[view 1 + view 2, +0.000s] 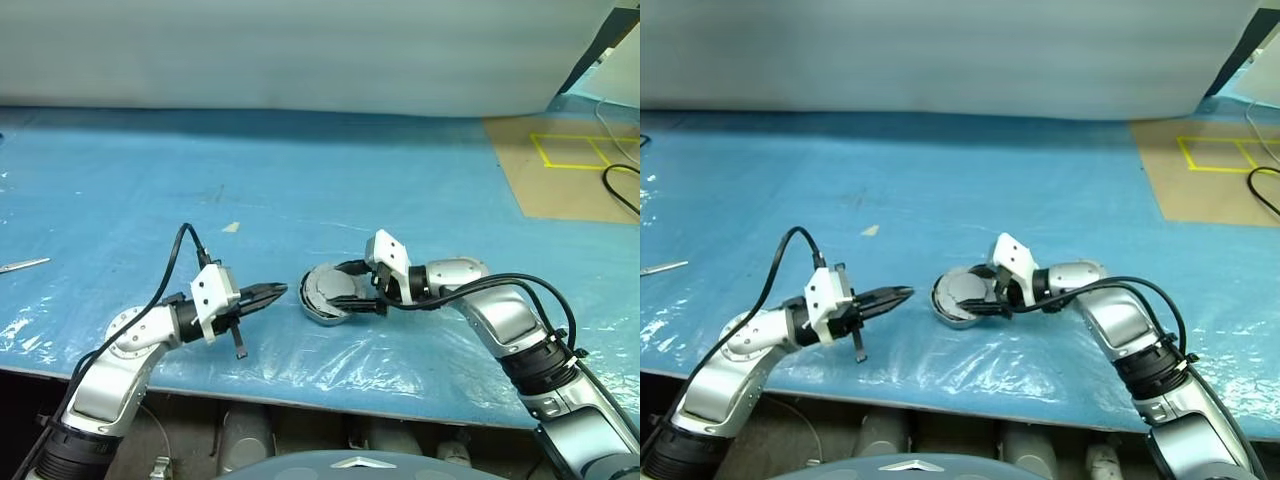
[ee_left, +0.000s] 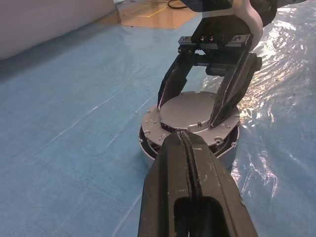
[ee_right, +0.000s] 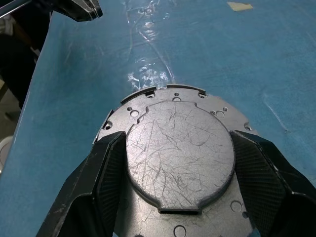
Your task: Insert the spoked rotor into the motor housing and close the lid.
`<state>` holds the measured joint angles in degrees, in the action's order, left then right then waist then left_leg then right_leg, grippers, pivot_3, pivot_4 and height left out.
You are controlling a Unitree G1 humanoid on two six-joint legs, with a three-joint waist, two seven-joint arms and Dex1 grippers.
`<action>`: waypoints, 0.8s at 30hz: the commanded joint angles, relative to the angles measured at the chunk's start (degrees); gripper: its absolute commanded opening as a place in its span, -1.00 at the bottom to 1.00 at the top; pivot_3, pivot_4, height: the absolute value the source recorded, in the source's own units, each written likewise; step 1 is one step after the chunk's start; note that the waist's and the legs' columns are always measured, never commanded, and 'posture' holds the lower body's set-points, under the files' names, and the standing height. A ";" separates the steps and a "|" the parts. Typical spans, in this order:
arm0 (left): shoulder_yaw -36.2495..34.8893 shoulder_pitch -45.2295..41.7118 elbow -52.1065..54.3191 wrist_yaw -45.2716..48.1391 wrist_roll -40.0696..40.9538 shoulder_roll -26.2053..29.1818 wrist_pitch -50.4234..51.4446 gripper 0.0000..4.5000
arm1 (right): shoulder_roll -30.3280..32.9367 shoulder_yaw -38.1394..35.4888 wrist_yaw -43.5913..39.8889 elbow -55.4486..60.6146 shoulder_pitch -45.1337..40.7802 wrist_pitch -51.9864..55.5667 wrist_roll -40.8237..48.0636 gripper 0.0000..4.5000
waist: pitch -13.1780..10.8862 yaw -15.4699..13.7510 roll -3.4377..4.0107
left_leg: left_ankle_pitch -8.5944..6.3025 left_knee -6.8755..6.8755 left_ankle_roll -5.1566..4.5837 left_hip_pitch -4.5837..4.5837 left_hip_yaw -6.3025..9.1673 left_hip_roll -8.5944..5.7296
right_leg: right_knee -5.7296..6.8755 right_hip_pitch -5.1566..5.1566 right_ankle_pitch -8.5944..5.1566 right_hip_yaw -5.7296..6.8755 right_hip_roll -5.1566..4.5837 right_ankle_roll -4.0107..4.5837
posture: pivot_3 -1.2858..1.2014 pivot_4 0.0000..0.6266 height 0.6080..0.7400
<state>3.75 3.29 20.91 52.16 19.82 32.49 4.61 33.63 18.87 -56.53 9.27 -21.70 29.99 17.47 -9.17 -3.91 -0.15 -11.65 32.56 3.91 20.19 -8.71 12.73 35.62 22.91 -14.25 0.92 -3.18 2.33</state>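
Two tools, head views: the lid [image 1: 330, 290] lies plain grey face up on the motor housing [image 1: 322, 313], on the blue tabletop [image 1: 300, 180]. The right tool [image 1: 352, 290] reaches over the lid from the housing's right side, clearly the nearer. The left tool [image 1: 270, 292] points level at the housing from its left side, just beside it and apart.

Left wrist view: the left tool [image 2: 190, 148] has its jaws pressed together on nothing, tips aimed at the housing's wall [image 2: 224, 153]. Beyond, the right tool [image 2: 197, 106] stands astride the lid's raised centre plate [image 2: 190, 111], tips down on the lid.

Right wrist view: one finger [image 3: 106, 168] sits at each side of the scratched plate [image 3: 180, 153], wide apart, at or just off its edges; I cannot tell if they grip. The lid [image 3: 168, 98] looks flat, round and notched at the rim, with small holes. No long axis, so approach angle matters little.

Judgement: the lid looks seated or nearly so; a gap shows on the left tool's side of the housing.
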 commanded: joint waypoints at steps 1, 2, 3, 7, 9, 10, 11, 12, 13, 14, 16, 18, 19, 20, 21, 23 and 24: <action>-0.15 1.21 2.47 -0.24 0.26 0.54 0.13 -1.00 | 0.41 0.15 -0.39 1.33 0.65 0.32 -0.71 0.32 | 0.00 0.01 0.00 | 0.00 0.00 0.00 0.00 -0.01 0.00 | 0.00 0.00 0.00 -0.01 0.00 0.00 | 0.03 -0.52 1.00; -0.24 1.51 2.34 -0.09 0.22 0.65 -0.08 -1.00 | 0.41 0.36 -0.46 1.46 0.61 0.25 -0.91 0.32 | 0.00 0.01 0.00 | 0.00 0.00 0.00 -0.02 -0.02 0.00 | 0.00 0.00 0.00 -0.02 0.00 0.00 | 0.03 -0.52 1.00; -0.31 1.83 2.24 0.03 0.17 0.74 -0.32 -1.00 | 0.35 0.54 -0.41 1.53 0.55 0.17 -1.14 0.32 | 0.00 0.01 0.00 | 0.00 0.00 0.00 -0.02 -0.03 0.00 | 0.00 0.00 0.00 -0.03 0.00 0.00 | 0.03 -0.52 1.00; -0.27 2.56 1.99 -0.12 0.04 0.48 -1.02 -1.00 | 0.04 1.28 -0.30 1.32 -0.01 -0.66 -2.67 0.32 | 0.00 0.00 0.00 | 0.00 0.00 0.00 -0.02 -0.03 0.00 | 0.00 0.00 0.00 -0.04 0.00 0.00 | 0.03 -0.52 1.00; -0.20 2.69 1.78 -0.31 -0.03 0.27 -1.27 -1.00 | -0.55 1.45 0.31 0.60 -0.63 -1.27 -3.70 0.32 | 0.00 0.01 0.00 | 0.00 0.00 0.00 -0.03 -0.04 0.00 | 0.00 0.00 0.00 -0.05 0.00 0.00 | 0.03 -0.52 1.00; -0.17 2.72 1.46 -0.41 -0.39 0.18 -1.77 -1.00 | -0.95 1.44 0.52 -0.02 -0.91 -1.98 -4.13 0.32 | 0.00 0.01 0.00 | 0.00 0.00 0.00 -0.04 -0.04 0.00 | 0.00 0.00 0.00 -0.05 0.01 0.00 | 0.03 -0.52 1.00; -0.18 2.72 1.09 -0.55 -0.75 0.07 -2.26 -1.00 | -1.47 1.23 0.45 -0.41 -1.19 -2.17 -3.96 0.32 | 0.00 0.01 0.00 | 0.00 0.00 0.00 -0.04 -0.04 0.00 | 0.01 0.01 0.00 -0.05 0.01 0.00 | 0.03 -0.52 1.00; -0.17 2.73 0.81 -0.67 -0.99 -0.06 -2.59 -1.00 | -1.98 0.93 0.21 -0.50 -1.50 -1.96 -3.47 0.32 | 0.00 0.03 0.00 | 0.00 0.00 -0.01 -0.05 -0.05 0.00 | 0.01 0.00 0.00 -0.06 0.01 0.00 | 0.03 -0.52 1.00; -0.23 2.80 0.72 -0.79 -0.99 -0.17 -2.56 -1.00 | -2.45 0.71 -0.19 -0.32 -1.94 -1.73 -2.98 0.32 | 0.00 0.15 0.00 | 0.00 0.00 -0.01 -0.06 -0.05 0.00 | 0.01 0.00 -0.01 -0.06 0.01 0.01 | 0.03 -0.52 1.00; -0.27 2.90 0.73 -0.81 -0.98 -0.22 -2.55 -1.00 | -2.87 0.52 -0.48 -0.15 -2.36 -1.42 -2.61 0.32 | 0.00 0.25 0.00 | 0.00 0.00 -0.01 -0.07 -0.06 0.00 | 0.04 0.01 0.00 -0.09 0.01 0.01 | 0.03 -0.52 1.00; -0.46 3.00 0.71 -0.81 -0.87 -0.21 -2.49 -1.00 | -3.54 0.46 -0.95 -0.26 -3.30 -1.41 -2.59 0.32 | 0.00 0.37 0.00 | 0.00 0.00 -0.01 -0.07 -0.07 0.00 | 0.05 0.03 0.00 -0.11 0.02 0.01 | 0.03 -0.52 1.00; -0.75 3.16 0.30 -0.81 -1.12 0.06 -2.87 -1.00 | -4.29 0.46 -1.39 -0.41 -4.56 -1.22 -2.59 0.32 | 0.00 0.38 0.00 | 0.00 0.00 -0.01 -0.07 -0.07 0.00 | 0.05 0.04 0.00 -0.11 0.03 0.01 | 0.03 -0.52 1.00; -0.91 3.37 -0.13 -0.74 -1.56 0.33 -3.44 -1.00 | -4.73 0.46 -1.54 -0.44 -5.21 -0.97 -2.56 0.32 | 0.00 0.39 0.00 | 0.00 0.00 -0.01 -0.06 -0.07 0.00 | 0.05 0.05 0.00 -0.12 0.03 0.01 | 0.03 -0.52 1.00; -1.01 3.54 -0.54 -0.60 -1.94 0.58 -3.98 -1.00 | -5.10 0.41 -1.66 -0.48 -5.66 -0.69 -2.48 0.32 | -0.01 0.43 0.00 | 0.00 0.00 -0.01 -0.02 -0.08 0.00 | 0.04 0.08 0.00 -0.13 0.03 0.01 | 0.03 -0.52 1.00; -1.22 3.71 -0.89 -0.43 -2.14 0.88 -4.37 -1.00 | -5.50 0.29 -1.72 -0.58 -6.02 -0.40 -2.33 0.32 | -0.01 0.48 0.00 | 0.00 -0.01 -0.01 0.00 -0.08 0.00 | 0.04 0.10 0.00 -0.13 0.03 0.01 | 0.03 -0.52 1.00; -1.92 3.89 -1.36 -0.69 -2.07 1.12 -4.64 -1.00 | -6.27 0.34 -1.48 -1.42 -6.31 -0.30 -2.64 0.32 | -0.01 0.57 0.00 | 0.00 -0.03 0.00 0.00 -0.08 0.00 | 0.04 0.12 0.00 -0.13 0.04 0.01 | 0.03 -0.52 1.00; -2.31 3.95 -1.67 -0.92 -2.09 1.23 -4.83 -1.00 | -6.36 0.89 -1.28 -2.10 -6.13 -1.03 -3.56 0.32 | -0.01 0.68 0.00 | 0.00 -0.04 0.00 0.00 -0.08 0.00 | 0.04 0.12 0.00 -0.13 0.05 0.01 | 0.03 -0.52 1.00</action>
<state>3.14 7.12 18.44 51.64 17.70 33.35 1.25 27.68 20.11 -57.90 6.70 -27.06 30.09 13.65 -9.18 -3.23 -0.15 -11.66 32.52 3.91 20.20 -8.79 12.73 35.66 23.03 -14.25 0.79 -3.13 2.34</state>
